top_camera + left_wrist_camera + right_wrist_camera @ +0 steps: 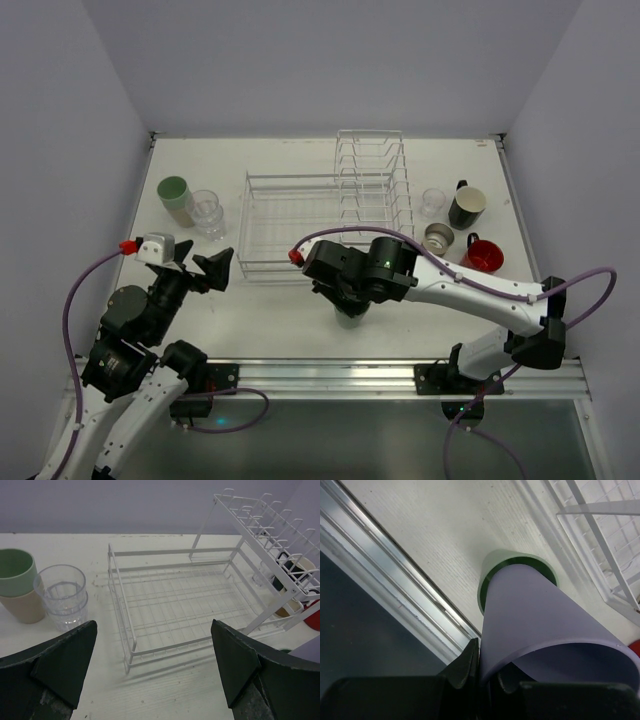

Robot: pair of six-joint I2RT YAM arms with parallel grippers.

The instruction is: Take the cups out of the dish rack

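Note:
The white wire dish rack stands mid-table with nothing in its basket; it also shows in the left wrist view and the right wrist view. My right gripper is shut on the rim of a lavender cup. That cup sits tilted inside a pale green cup standing on the table between the rack and the front rail. My left gripper is open and empty, in front of the rack's left corner.
At the left, a pale green cup nested in a beige one and stacked clear glasses. At the right, a clear glass, black mug, small tan cup and red mug. A metal rail runs along the front edge.

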